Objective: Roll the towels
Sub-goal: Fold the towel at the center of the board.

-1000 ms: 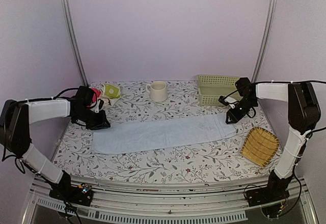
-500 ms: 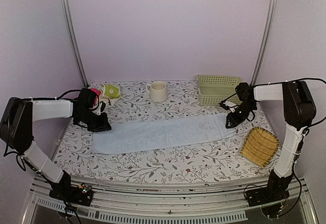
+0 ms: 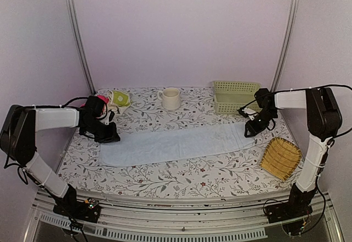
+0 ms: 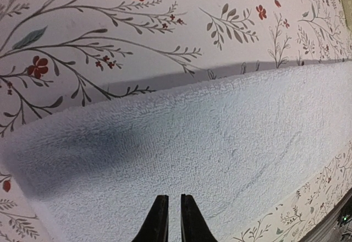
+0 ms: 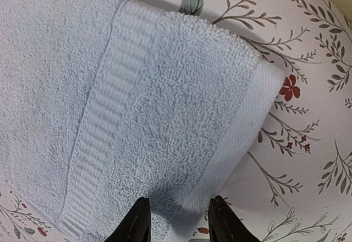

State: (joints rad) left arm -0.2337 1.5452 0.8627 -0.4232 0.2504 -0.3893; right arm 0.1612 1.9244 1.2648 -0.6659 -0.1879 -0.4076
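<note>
Left pincer (image 4: 169, 199) all but closed, a thin slit left between the tips, gripping nothing; poised just above the left end of the long pale blue towel (image 3: 175, 143), near its rear corner. Right pincer (image 5: 177, 202) partly open, likewise gripping nothing, tips straddling the same towel's right end by the hemmed corner; contact with the cloth impossible to tell. Toward the rear right, a pale green plastic basket (image 3: 235, 96) with slotted walls, its contents not to be made out; at rear centre a cream mug (image 3: 170, 98), interior hidden by the angle. By the right edge, a shallow yellow woven bamboo tray (image 3: 281, 158), roughly square, lying clear of the towel. Blue cloth of looped terry, with a flat ribbed band running across near the hem, spread in a long strip over the flower-printed tabletop (image 3: 181, 176). At the rear left corner, the smaller yellow-green and cream towel (image 3: 120, 97), bunched up, behind the left arm and well apart from both pincers.
</note>
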